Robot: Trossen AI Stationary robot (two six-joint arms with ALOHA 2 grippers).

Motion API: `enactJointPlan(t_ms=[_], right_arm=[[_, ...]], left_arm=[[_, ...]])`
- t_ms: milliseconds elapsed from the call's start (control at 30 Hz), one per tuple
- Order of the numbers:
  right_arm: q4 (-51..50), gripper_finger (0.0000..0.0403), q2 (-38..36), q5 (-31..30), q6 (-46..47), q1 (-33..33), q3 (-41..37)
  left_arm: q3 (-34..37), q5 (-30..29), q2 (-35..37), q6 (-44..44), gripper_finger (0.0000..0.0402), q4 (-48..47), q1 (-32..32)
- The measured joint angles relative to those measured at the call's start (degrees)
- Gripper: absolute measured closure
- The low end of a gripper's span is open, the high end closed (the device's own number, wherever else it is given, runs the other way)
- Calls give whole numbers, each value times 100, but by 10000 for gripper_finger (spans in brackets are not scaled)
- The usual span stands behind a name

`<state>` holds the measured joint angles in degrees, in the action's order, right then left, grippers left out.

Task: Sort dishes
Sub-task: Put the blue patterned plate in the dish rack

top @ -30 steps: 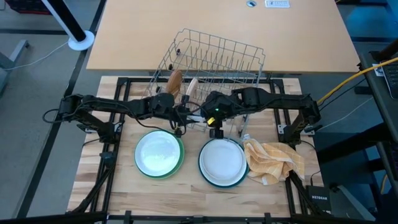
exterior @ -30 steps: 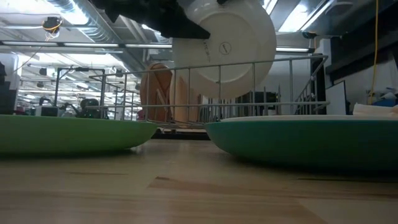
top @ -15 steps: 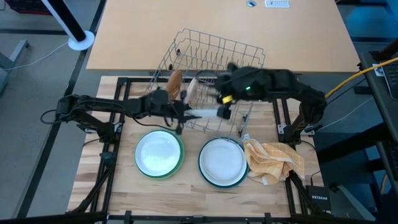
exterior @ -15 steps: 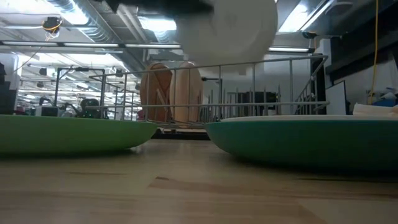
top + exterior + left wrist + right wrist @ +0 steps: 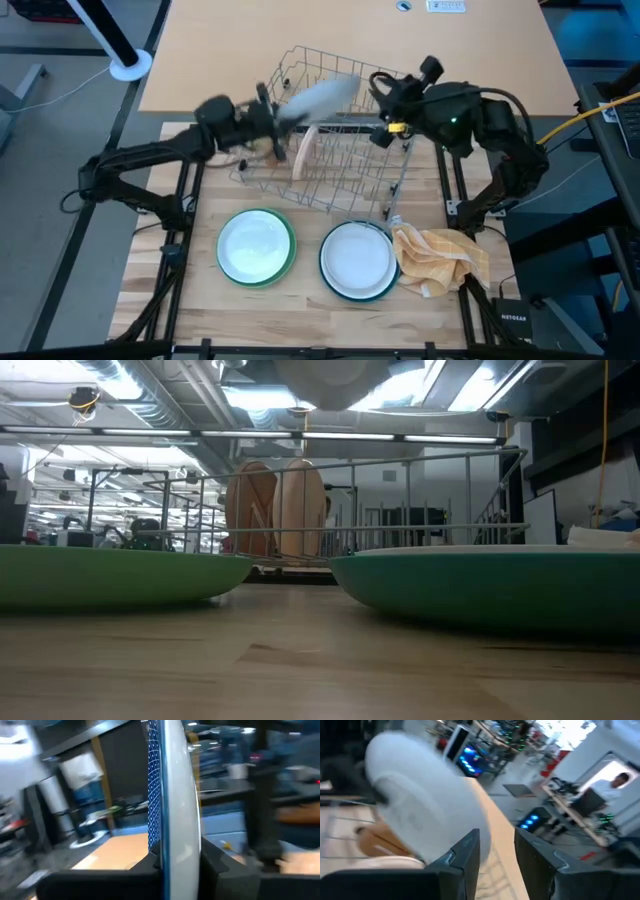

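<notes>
**White plate lifted over the rack; sorting partly complete**

The left gripper [image 5: 181, 862] pinched the rim of a round white plate with a blue-patterned edge [image 5: 318, 98], holding it on edge, raised above the grey wire dish rack [image 5: 335, 160]. The right gripper [image 5: 385, 130] hung near the rack's far right side, fingers spread and holding nothing; the lifted plate lay just ahead of it in the right wrist view. Two small wood-coloured plates, one brown [image 5: 250, 506] and one tan [image 5: 300, 508], stood upright in the rack, seemingly sorted. On the table nearer the camera, a white plate rested inside a larger green plate [image 5: 290, 250], and another white plate inside a larger teal-blue plate [image 5: 325, 268]; these four apparently remained to be placed. A crumpled yellow checked cloth [image 5: 440, 258] touched the teal-blue plate's right side. Motion blur obscured the lifted plate in the high view, and the low view cropped all but its lower edge. Which rack slot it was bound for could not be told.
</notes>
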<state>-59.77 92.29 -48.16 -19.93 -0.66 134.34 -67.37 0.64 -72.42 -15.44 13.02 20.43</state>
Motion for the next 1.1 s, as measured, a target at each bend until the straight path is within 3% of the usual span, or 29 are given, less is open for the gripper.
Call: enactJointPlan(t_ms=[367,567,833,1100], right_arm=[[-28,276,50,-31,-737,1191,-4],[-28,276,48,291,-81,1753,-4],[-37,276,61,1400,1262,1907,-5],[-30,276,59,1634,2442,1907,-234]], left_arm=[[-195,95,-434,1607,371,125,2078],[-359,710,-1250,3345,371,1378,2845],[-1354,996,-2408,4162,371,1234,3104],[-1783,920,-2886,4481,371,699,3090]])
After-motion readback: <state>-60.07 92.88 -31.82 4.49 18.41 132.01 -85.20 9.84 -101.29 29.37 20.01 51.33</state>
